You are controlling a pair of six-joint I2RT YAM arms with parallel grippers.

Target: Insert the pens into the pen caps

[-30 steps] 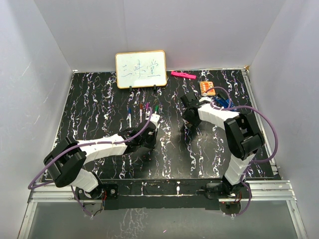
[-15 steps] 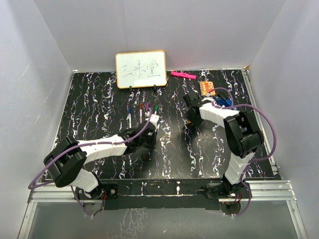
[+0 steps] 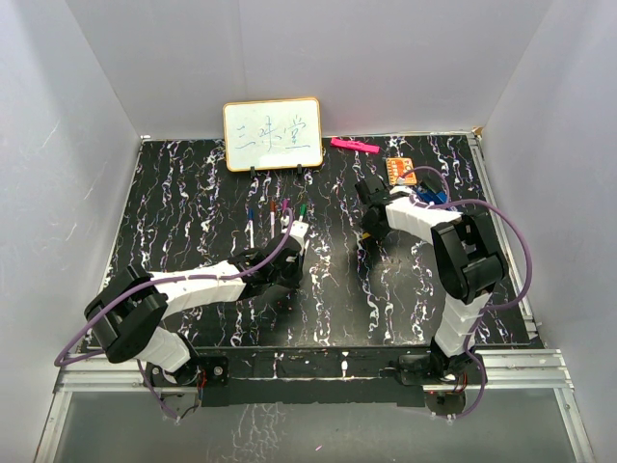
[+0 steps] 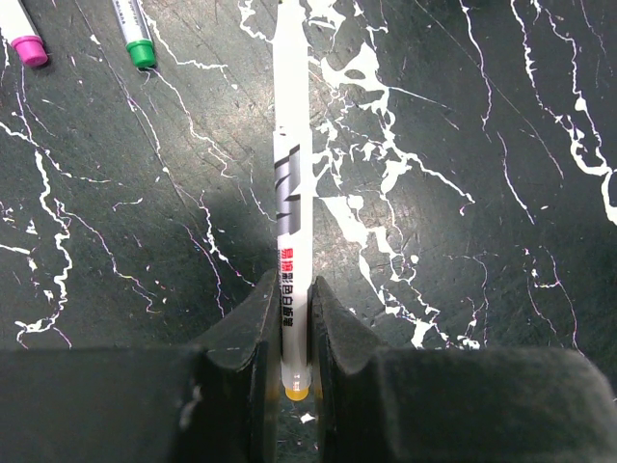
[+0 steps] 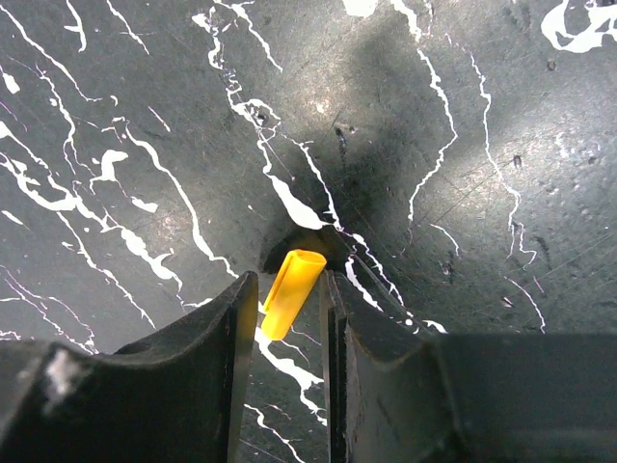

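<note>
My left gripper (image 4: 292,294) is shut on a white pen (image 4: 289,145) with a yellow end, held low over the table; it shows left of centre in the top view (image 3: 297,233). Two more pens, purple-ended (image 4: 29,46) and green-ended (image 4: 141,50), lie ahead of it in a row of pens (image 3: 273,217). My right gripper (image 5: 289,289) has its jaws close around a yellow pen cap (image 5: 294,278). The cap sits tilted between them, open end away, touching the right finger and close to the left one. In the top view the right gripper (image 3: 368,237) points down right of centre.
A small whiteboard (image 3: 273,135) stands at the back. A pink highlighter (image 3: 353,146) lies by the back wall. An orange board (image 3: 402,171) and a blue clip-like object (image 3: 431,200) lie behind the right arm. White walls enclose three sides.
The right wrist has shifted slightly back and to the right. The left arm has hardly moved and still holds the pen.
</note>
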